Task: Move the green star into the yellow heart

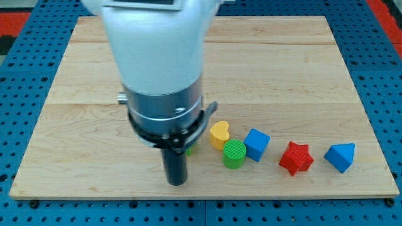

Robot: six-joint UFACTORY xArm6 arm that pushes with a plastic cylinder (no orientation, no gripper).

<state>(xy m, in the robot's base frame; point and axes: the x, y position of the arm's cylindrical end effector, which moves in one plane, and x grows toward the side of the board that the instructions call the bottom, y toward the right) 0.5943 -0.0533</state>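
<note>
The yellow heart [219, 134] lies on the wooden board [282, 75], below the view's middle. A small green piece [190, 149], probably the green star, peeks out to the left of the heart; the arm hides most of it. My tip [178, 182] rests on the board just below and left of that green piece, and left of the heart. I cannot tell whether the tip touches the green piece.
A green cylinder [234, 154] sits right below the heart, with a blue cube [256, 144] beside it. Further right are a red star [296, 157] and a blue triangle [340, 156]. The arm's large white body [157, 56] hides the board's upper left.
</note>
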